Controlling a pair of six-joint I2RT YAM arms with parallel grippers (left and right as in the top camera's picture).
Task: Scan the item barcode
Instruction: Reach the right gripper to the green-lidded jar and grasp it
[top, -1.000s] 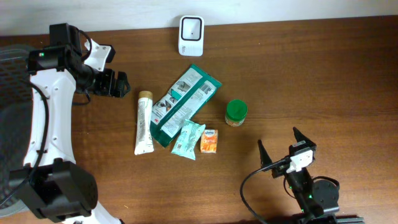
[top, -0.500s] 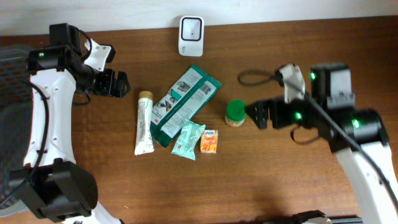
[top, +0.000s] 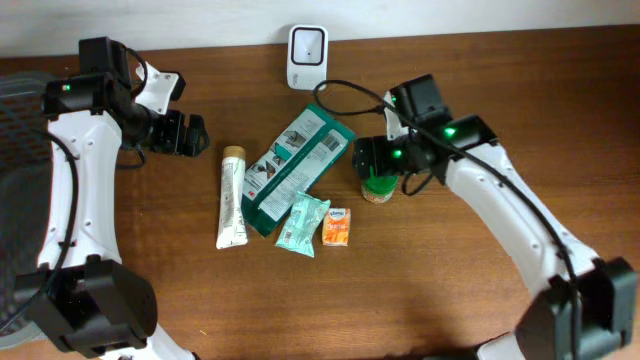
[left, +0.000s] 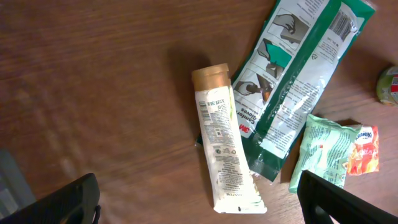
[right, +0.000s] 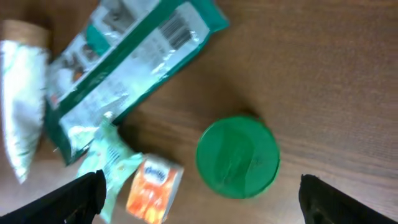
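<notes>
A dark brown wooden worktop (top: 560, 100) carries six things. Near its far edge sits a white scanner (top: 307, 58). In the middle lies a green-and-white packet (top: 298, 168), set on a slant, barcode face up. Just beside it on the left lies a pale tube (top: 232, 198) with a tan cap. A small mint-green sachet (top: 302, 222) touches the packet's near end, and a little orange pack (top: 337, 227) lies against the sachet. A green-lidded jar (right: 237, 157) stands upright, apart from the rest.
</notes>
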